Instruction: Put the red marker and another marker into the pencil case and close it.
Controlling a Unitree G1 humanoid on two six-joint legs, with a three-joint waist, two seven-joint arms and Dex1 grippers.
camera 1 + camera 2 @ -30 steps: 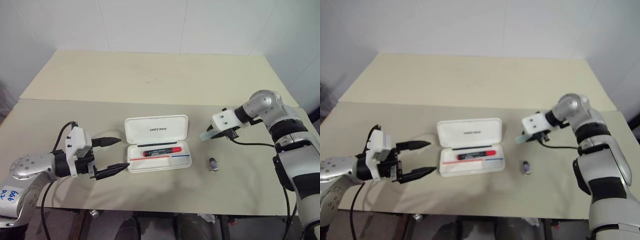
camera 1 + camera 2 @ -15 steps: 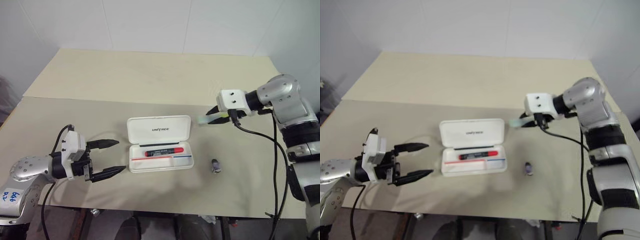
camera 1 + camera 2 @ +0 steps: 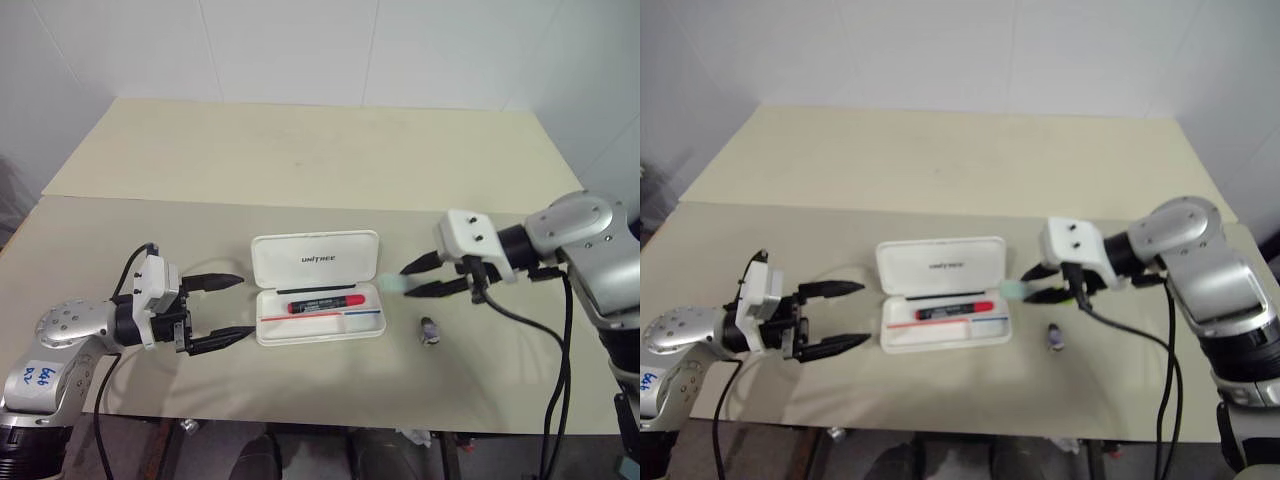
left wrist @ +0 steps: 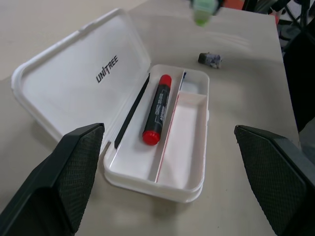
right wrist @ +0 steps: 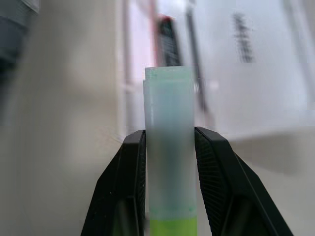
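Observation:
The pencil case (image 3: 315,258) lies open at the table's middle, lid folded back with its dark print showing. The red marker (image 3: 325,303) rests in the tray, seen close in the left wrist view as the red marker (image 4: 157,108) beside a thin black strip. My right gripper (image 3: 407,281) is shut on another marker (image 3: 392,286), a pale mint one with a green section, held just off the case's right end and pointing at it. The right wrist view shows this marker (image 5: 168,147) pinched between both fingers. My left gripper (image 3: 247,305) stands wide open just left of the case, holding nothing.
A small grey stubby object (image 3: 429,329) lies on the table right of the case, below my right gripper. A seam joins this table to a second one behind (image 3: 300,150). The front edge runs close below the case.
My right gripper, still holding the mint marker, has come up and back toward the case's right end, turning to point at it. The left gripper stays where it was, open.

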